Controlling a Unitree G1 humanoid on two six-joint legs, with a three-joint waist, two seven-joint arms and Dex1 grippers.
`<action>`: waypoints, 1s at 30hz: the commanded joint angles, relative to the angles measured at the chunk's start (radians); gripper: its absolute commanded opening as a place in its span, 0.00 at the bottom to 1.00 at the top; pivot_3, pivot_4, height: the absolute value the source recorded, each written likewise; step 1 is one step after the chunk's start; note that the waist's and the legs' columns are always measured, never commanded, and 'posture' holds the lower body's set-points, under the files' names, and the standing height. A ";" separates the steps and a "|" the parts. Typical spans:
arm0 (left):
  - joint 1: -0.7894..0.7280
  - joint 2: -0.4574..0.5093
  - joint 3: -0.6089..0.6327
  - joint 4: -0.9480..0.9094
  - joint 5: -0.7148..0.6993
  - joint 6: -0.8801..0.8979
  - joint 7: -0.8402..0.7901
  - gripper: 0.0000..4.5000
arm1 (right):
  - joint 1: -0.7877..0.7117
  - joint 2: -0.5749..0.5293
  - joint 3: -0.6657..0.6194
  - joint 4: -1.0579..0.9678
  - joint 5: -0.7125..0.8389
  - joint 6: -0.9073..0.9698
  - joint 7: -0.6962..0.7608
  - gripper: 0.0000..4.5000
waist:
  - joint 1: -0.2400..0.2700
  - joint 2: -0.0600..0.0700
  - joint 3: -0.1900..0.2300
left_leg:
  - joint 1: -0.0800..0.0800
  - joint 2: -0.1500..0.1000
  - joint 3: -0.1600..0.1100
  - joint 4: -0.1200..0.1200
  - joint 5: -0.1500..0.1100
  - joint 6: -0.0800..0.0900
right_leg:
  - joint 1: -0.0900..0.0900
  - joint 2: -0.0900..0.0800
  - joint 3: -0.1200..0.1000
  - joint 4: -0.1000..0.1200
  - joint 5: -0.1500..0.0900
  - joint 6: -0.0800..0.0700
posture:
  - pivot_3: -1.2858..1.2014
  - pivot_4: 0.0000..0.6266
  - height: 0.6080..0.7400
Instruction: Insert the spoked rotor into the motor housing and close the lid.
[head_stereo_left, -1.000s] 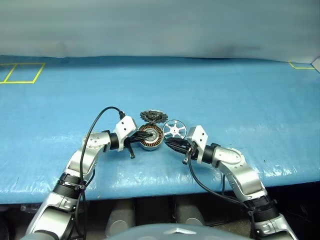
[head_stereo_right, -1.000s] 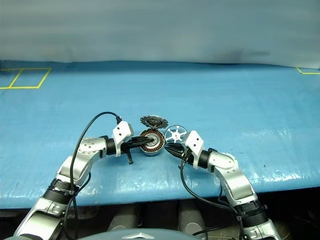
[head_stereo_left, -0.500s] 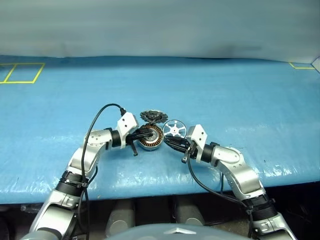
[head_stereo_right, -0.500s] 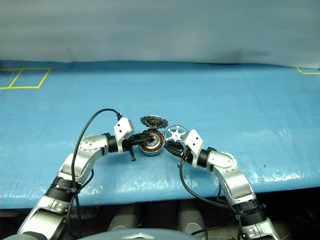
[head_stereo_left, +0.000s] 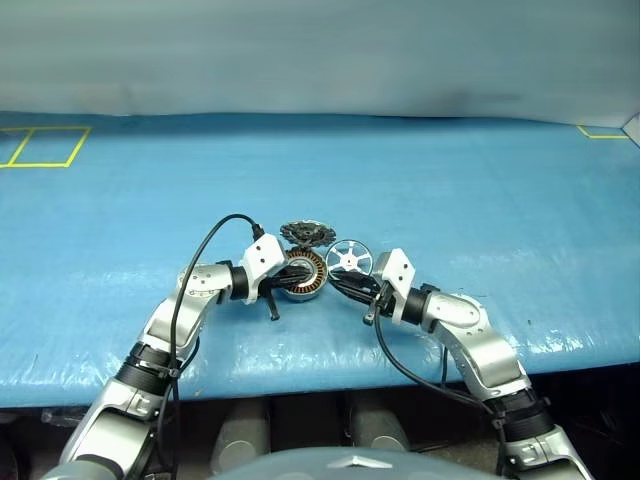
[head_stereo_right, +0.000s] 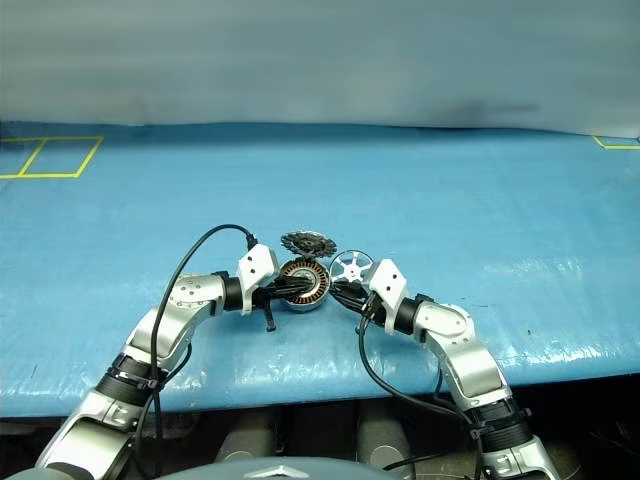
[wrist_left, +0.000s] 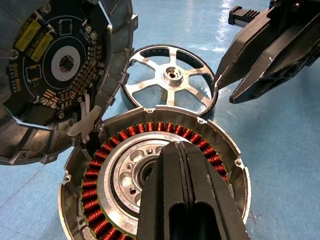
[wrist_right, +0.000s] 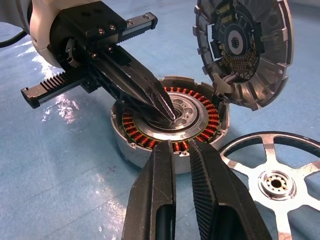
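- Here the left gripper (wrist_right: 167, 116) has its two black fingers pressed together with no gap, their tips resting on the silver centre hub of the motor housing (wrist_left: 155, 175).
- The right gripper (wrist_left: 216, 92) has its fingers nearly together, a thin slit between them, close beside the dark rim of the spoked rotor (wrist_left: 170, 77).
- In the right wrist view that slit looks empty at its near end, and the fingertips are in plain view in front of the housing wall.
- The single housing sits on the blue table cover (head_stereo_left: 450, 180) between the two grippers, its ring of copper windings showing; the left fingers hide the near part of it in the left wrist view.
- The single lid (wrist_right: 245, 50) stands open and tilted up from the housing's far edge, showing a dark circuit board on its inner face; its outer face is turned away, and the left wrist view cuts it off at the frame edge.
- The one rotor lies just beside the housing on the right gripper's side, with six silver spokes and a small hub; the right wrist view crops it.
- From the head views the parts are small, and the gap between the rotor and the right fingers is hard to make out there.
- Yellow tape lines (head_stereo_left: 40, 145) mark the far corners of the cover.
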 joint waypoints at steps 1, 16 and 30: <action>0.030 0.003 0.007 -0.015 -0.001 0.010 0.012 0.00 | -0.006 0.004 -0.003 -0.012 -0.001 -0.021 -0.007 0.13 | 0.000 0.000 0.000 | 0.000 0.000 0.000 0.000 0.000 0.000 | 0.000 0.000 0.000 0.000 0.000 0.000 | 0.52 0.24 1.00; 0.030 -0.069 0.169 -0.104 -0.160 0.039 0.097 0.00 | -0.023 0.007 0.001 0.000 -0.006 -0.024 -0.005 0.13 | 0.000 0.000 0.000 | -0.001 0.000 0.000 0.002 0.000 0.000 | 0.000 0.000 0.000 0.000 0.000 0.000 | 0.52 0.24 1.00; 0.000 0.007 0.023 -0.023 -0.009 0.021 0.062 0.00 | -0.009 0.007 0.000 -0.004 -0.014 -0.033 -0.015 0.13 | 0.000 0.000 0.000 | -0.002 0.000 0.000 0.002 0.000 0.000 | -0.001 0.000 0.000 0.000 0.000 0.000 | 0.52 0.24 1.00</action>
